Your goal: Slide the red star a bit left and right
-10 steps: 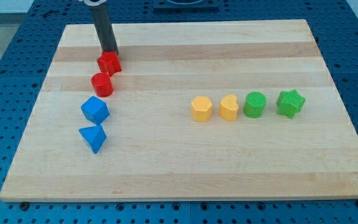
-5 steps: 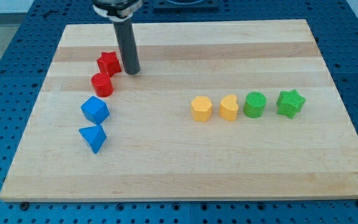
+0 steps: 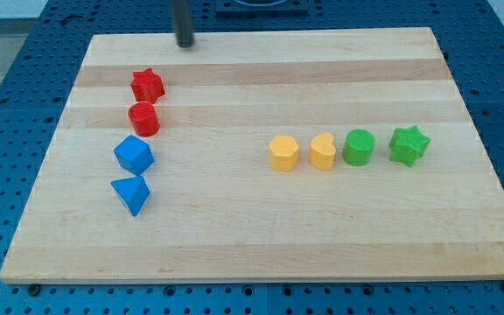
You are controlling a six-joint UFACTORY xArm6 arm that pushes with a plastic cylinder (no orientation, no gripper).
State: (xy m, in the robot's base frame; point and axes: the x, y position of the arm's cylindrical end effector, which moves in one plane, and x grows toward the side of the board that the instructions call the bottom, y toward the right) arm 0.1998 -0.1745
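The red star (image 3: 147,85) lies at the board's upper left, just above the red cylinder (image 3: 144,118), nearly touching it. My tip (image 3: 185,44) is near the board's top edge, up and to the right of the red star and well apart from it. Nothing touches the star.
A blue cube and a blue triangular block (image 3: 131,193) lie below the red cylinder. At the right middle stand in a row a yellow hexagon (image 3: 283,152), a yellow heart (image 3: 323,151), a green cylinder (image 3: 359,147) and a green star (image 3: 409,145). The wooden board (image 3: 261,236) rests on a blue perforated table.
My tip went from above the red star to its right side, then pulled away to the board's top edge. The red star shifted slightly left.
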